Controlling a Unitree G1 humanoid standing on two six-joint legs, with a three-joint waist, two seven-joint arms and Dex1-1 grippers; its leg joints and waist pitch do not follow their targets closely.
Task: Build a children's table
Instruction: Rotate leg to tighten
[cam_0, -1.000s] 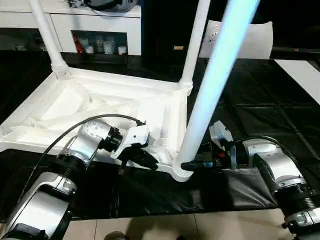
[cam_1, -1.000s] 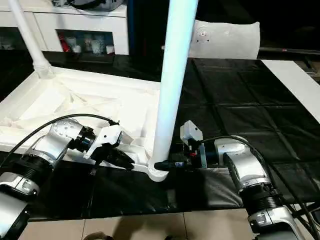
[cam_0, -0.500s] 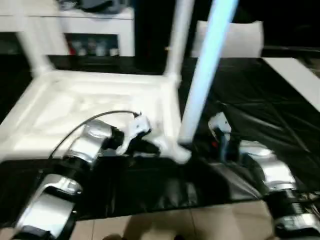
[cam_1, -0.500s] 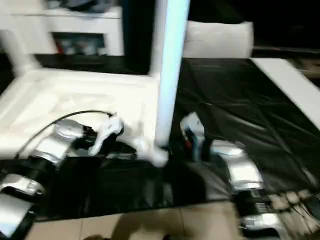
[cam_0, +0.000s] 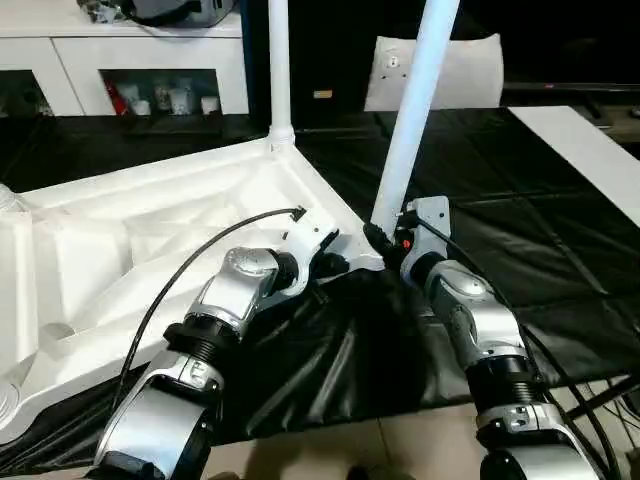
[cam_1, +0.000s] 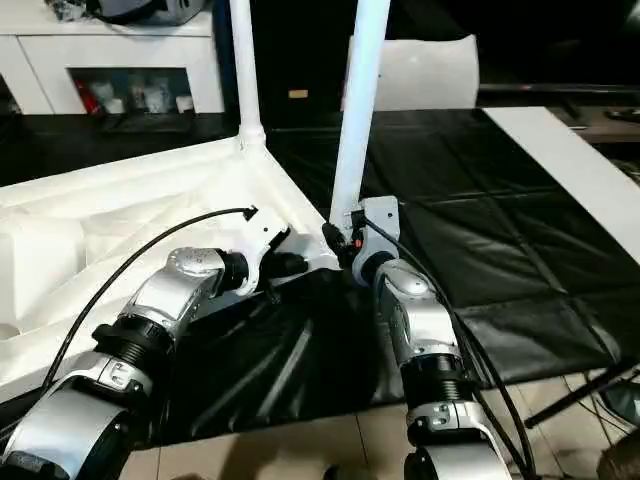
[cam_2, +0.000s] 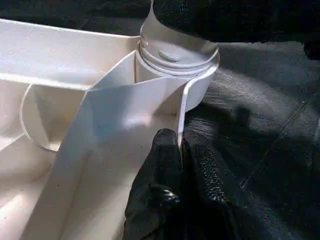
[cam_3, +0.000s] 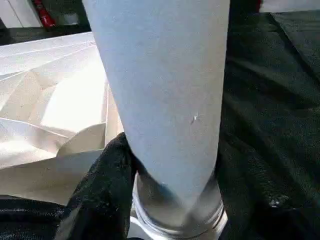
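The tabletop (cam_0: 150, 230) is laid upside down on a black sheet (cam_0: 560, 250), ribs upward, so that the corner sockets are open for the legs. One leg (cam_0: 278, 70) is stood upright in the far corner socket, and a second leg (cam_0: 412, 110) is stood in the socket at the near corner, the corner closest to both grippers. The left gripper (cam_0: 330, 266) is closed on the thin rim of the tabletop just beside that near socket; in the left wrist view its fingers (cam_2: 167, 165) are seen pinched together over the edge wall, with the socket (cam_2: 175, 75) right ahead. This hold is judged to be there to steady the tabletop while the leg is worked into its seat. The right gripper (cam_0: 380, 240) is set around the foot of the second leg, just above the socket, with one finger (cam_3: 107, 170) pressed against the leg's side in the right wrist view; the jaws are held about half open, closed on the leg's width. The grip low on the leg is probably chosen so that it can be pushed or turned home without tipping. A white pillow-like block (cam_0: 450, 70) is left beyond the tabletop, and a flat white strip (cam_0: 585, 150) well off to the right of it.
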